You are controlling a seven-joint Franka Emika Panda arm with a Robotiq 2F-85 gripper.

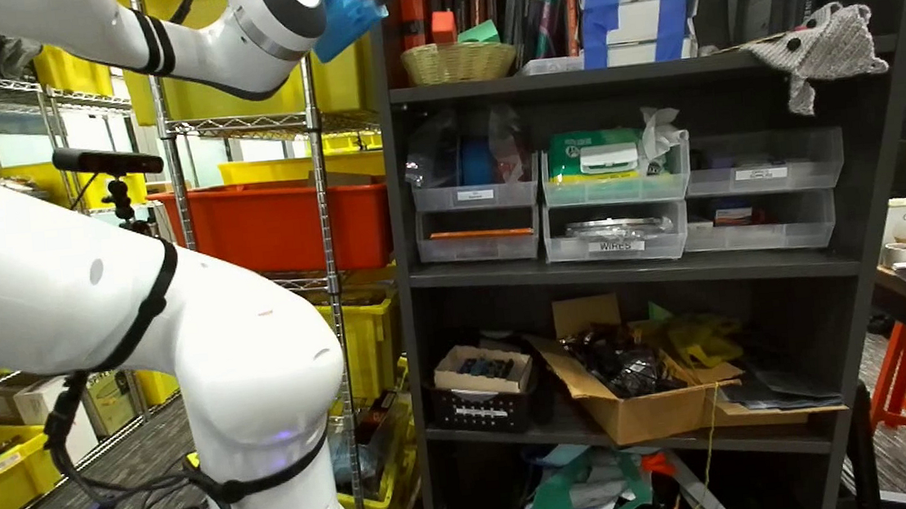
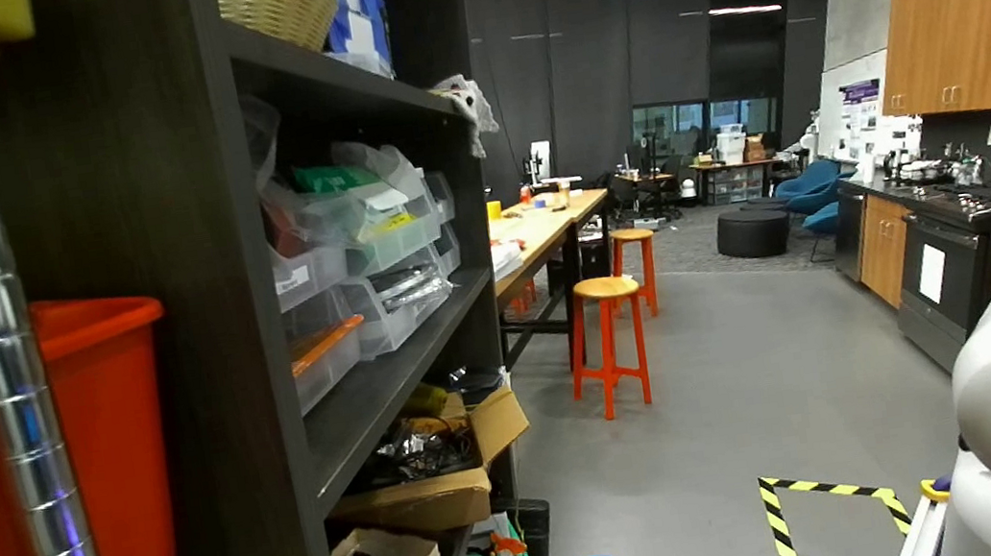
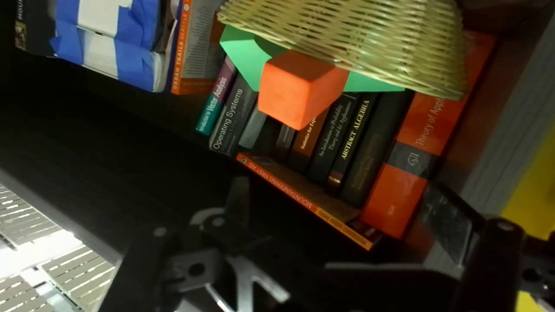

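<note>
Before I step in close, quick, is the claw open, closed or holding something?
Claw: open, holding nothing.

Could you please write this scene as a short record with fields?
Gripper: open, holding nothing
Facing gripper: wicker basket, upright on a shelf
In basket: orange block, green piece, both sticking up
Behind basket: upright books, one lying on top
Same shelf: grey knitted toy, hanging over the edge
Shelf below: clear bins, one labelled WIRES

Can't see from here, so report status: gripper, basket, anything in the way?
Gripper open, holding nothing. Wicker basket on shelf, orange block and green block poking above rim. Books behind, possibly crowding the reach.
</note>
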